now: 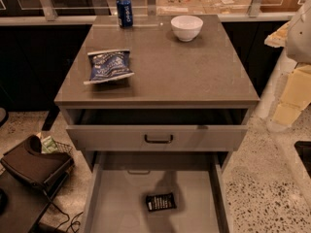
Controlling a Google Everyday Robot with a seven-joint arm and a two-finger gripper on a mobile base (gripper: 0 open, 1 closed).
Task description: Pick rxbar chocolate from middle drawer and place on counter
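Bar [160,202] flat on the floor of the pulled-out middle drawer [121,208], ungrasped.
Tool [291,98] off at the right edge, beside the worktop [194,76], well apart from the bar; cannot tell released or clenched. Come down clear of the upper drawer [107,137] front, pinch across the bar's narrow side, lift level, set on bare worktop away from bag [109,66], can [124,11], bowl [187,27]. One bar, one bag, one can, one bowl, two drawers open.
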